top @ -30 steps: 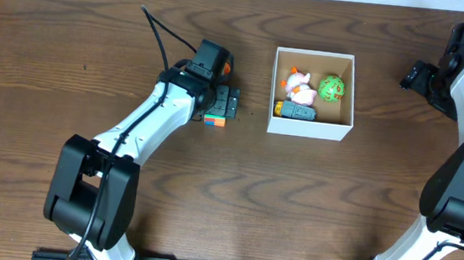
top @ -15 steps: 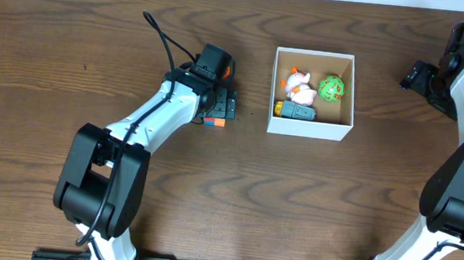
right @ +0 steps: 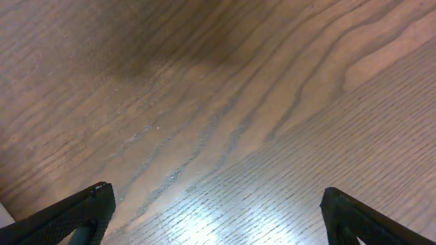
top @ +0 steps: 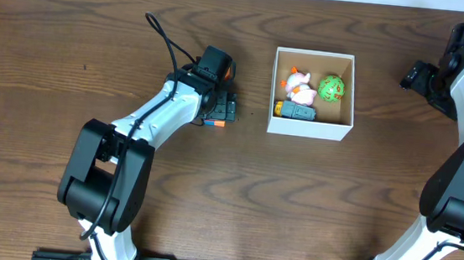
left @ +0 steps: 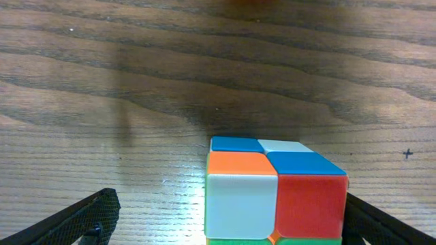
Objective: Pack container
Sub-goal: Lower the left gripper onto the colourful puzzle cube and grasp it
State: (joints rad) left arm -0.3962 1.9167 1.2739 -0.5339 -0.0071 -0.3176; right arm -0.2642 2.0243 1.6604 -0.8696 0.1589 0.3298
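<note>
Cube (left: 276, 194) in spread left claw (left: 229, 202), container (top: 310, 127) nearby

The container (top: 310, 127) was a square, open-topped box with white outer walls and a brown cardboard inside, standing upright on the wooden table (top: 209, 204). In it lay a white-and-pink toy (top: 300, 88), a green ball (top: 332, 88) and a grey-and-yellow toy (top: 294, 111).
</note>
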